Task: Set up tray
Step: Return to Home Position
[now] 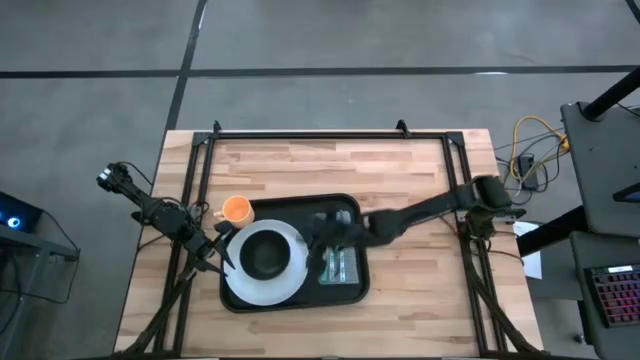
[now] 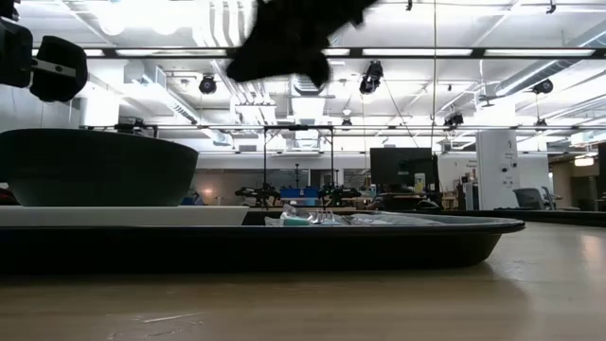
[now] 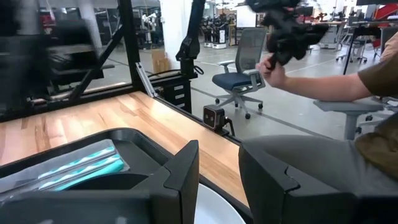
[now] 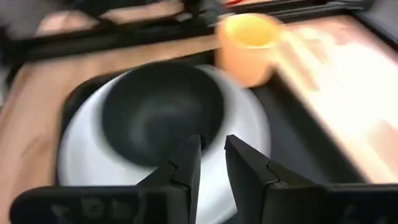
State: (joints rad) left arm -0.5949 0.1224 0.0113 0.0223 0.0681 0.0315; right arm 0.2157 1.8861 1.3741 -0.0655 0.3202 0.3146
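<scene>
The black tray [image 1: 345, 215] lies mid-table. On its left half a white plate [image 1: 290, 285] carries a black bowl [image 1: 264, 255]. A clear packet of cutlery [image 1: 340, 265] lies on its right half. An orange cup [image 1: 237, 209] stands at the tray's far left corner. My right gripper [image 1: 325, 228] hovers over the tray just right of the plate, slanting down toward the bowl [image 4: 161, 112], open by a narrow gap with nothing in it [image 4: 211, 155]. My left gripper [image 3: 217, 180] waits level by the tray's left edge, open and empty.
A black frame [image 1: 300, 135] runs along the table's far, left and right edges. Bare wood lies far of the tray and to its right. Beyond the table a seated person holds a dark device in one hand [image 3: 273, 68].
</scene>
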